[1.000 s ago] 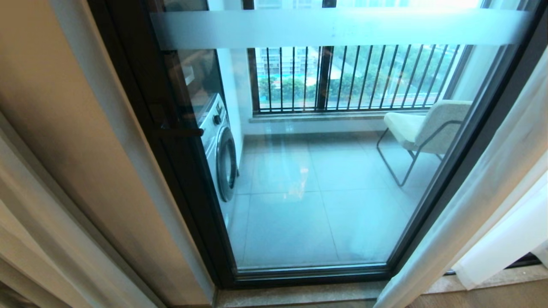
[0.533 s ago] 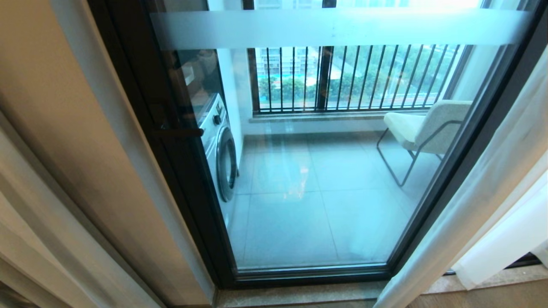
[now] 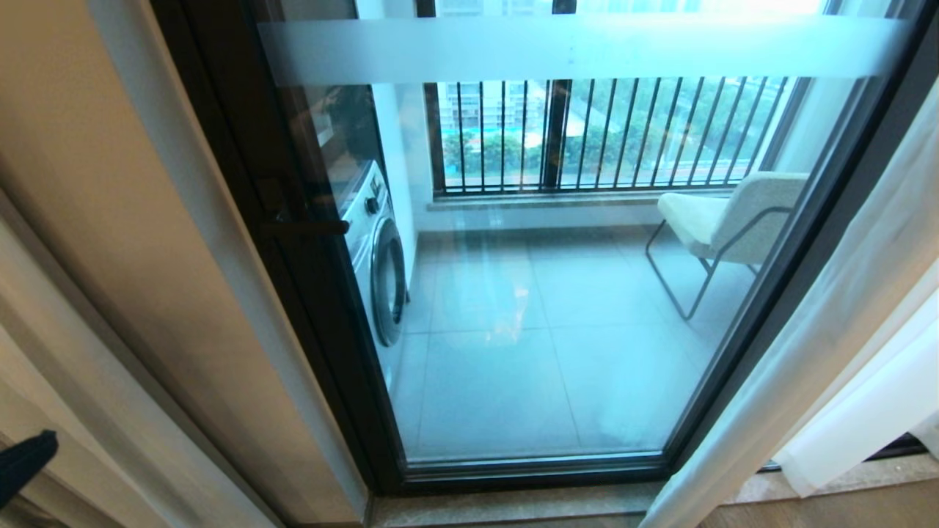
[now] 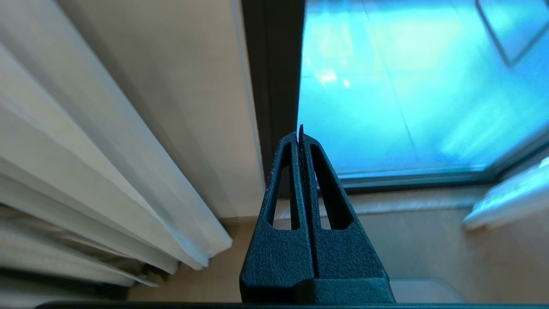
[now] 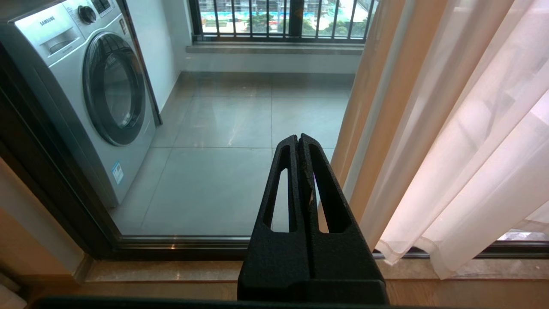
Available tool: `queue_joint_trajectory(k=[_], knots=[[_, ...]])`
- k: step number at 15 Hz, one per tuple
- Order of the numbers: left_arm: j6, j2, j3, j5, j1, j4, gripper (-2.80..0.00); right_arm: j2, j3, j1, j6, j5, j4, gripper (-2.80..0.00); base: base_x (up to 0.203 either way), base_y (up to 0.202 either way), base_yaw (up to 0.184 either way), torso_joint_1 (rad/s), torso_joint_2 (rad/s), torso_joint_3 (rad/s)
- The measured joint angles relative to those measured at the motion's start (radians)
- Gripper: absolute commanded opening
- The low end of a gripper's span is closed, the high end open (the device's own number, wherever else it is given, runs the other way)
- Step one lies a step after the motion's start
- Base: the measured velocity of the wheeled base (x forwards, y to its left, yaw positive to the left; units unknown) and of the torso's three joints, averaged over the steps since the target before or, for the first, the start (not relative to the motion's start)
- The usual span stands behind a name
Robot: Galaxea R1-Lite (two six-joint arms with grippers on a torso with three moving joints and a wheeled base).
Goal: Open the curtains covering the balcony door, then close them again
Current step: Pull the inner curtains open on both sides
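The curtains (image 3: 829, 323) hung drawn apart, leaving the door (image 3: 557, 293) uncovered. One sheer panel fell along the door's right frame, its hem reaching the sill (image 3: 513, 506); in the right wrist view the same panel (image 5: 463, 141) hung in soft folds beside a beige drape (image 5: 377, 94). On the door's left side, more pale fabric (image 4: 85, 150) was gathered against the wall, next to the dark frame. Through the door's glass stood a washer (image 3: 381, 264) at its left, a chair (image 3: 726, 220) at its right, and a railing (image 3: 609, 136) behind them, under the frosted band.

The left gripper (image 4: 300, 135) had its jaws pressed together on nothing, pointing toward the door's lower left frame, apart from the gathered fabric. A dark bit of that arm (image 3: 26, 462) showed well left of the door.

The right gripper (image 5: 298, 139) also had its jaws pressed together, empty, aimed at the door's glass just beside the right panel, not touching it.
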Motion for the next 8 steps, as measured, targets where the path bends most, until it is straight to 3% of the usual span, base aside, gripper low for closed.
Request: queue_joint_trajectory(k=[4,6,8], knots=[[0.069,-0.124,0.257,-0.003,-0.030,-0.211,-2.80,0.000,0.000,0.000,0.000,-0.001,0.000,-2.80,0.000,0.000,0.000,0.000,0.00,0.000],[0.066,-0.222,0.337,0.002,-0.035,-0.254,-2.80,0.000,0.000,0.000,0.000,0.000,0.000,-2.80,0.000,0.000,0.000,0.000,0.00,0.000],[0.040,-0.288,0.374,0.049,-0.059,-0.268,-2.80,0.000,0.000,0.000,0.000,0.000,0.000,-2.80,0.000,0.000,0.000,0.000,0.00,0.000]])
